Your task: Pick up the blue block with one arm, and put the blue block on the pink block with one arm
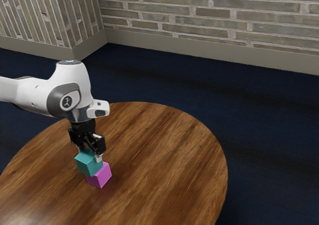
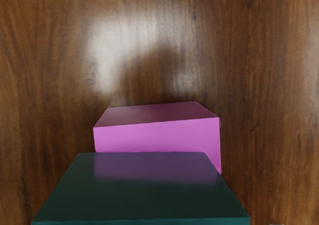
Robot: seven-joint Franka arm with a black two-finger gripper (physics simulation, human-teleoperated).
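Observation:
The blue block (image 1: 85, 164) is teal-coloured and sits between the black fingers of my gripper (image 1: 90, 151), which is shut on its upper part. Directly under it, shifted a little toward the exterior view's right, the pink block (image 1: 101, 175) rests on the round wooden table (image 1: 164, 155). The blue block's underside is at the pink block's top; whether they touch I cannot tell. In the wrist view the blue block (image 2: 142, 190) looms dark just under my hand, and the pink block (image 2: 157, 130) shows beyond it, partly covered.
The table's edge curves well away from the blocks on the exterior view's left, and at the front the table runs on out of the picture. Bare wood stretches toward the exterior view's right. Dark blue floor (image 1: 249, 100) and brick walls (image 1: 209, 11) surround the table.

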